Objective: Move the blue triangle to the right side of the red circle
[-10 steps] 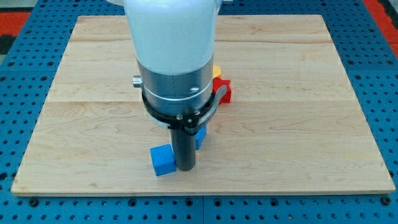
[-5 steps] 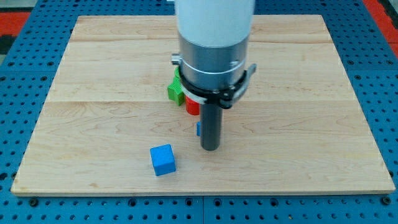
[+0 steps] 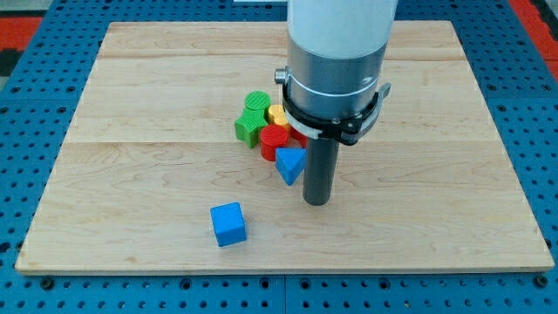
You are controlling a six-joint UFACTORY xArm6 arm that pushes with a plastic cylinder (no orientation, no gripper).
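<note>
The blue triangle (image 3: 290, 163) lies on the wooden board, just below and to the right of the red circle (image 3: 274, 139), touching or nearly touching it. My tip (image 3: 316, 201) stands on the board just right of the blue triangle and a little lower, close beside it. The arm's wide body hides part of what lies right of the red circle.
Two green blocks (image 3: 251, 118) and a yellow block (image 3: 277, 113) cluster against the red circle at its upper left. A blue cube (image 3: 228, 223) sits alone near the board's bottom edge, left of my tip. The board (image 3: 131, 131) rests on a blue pegboard.
My tip has moved right, from beside the blue cube to the right of the blue triangle. The arm now uncovers the cluster of green, yellow and red blocks.
</note>
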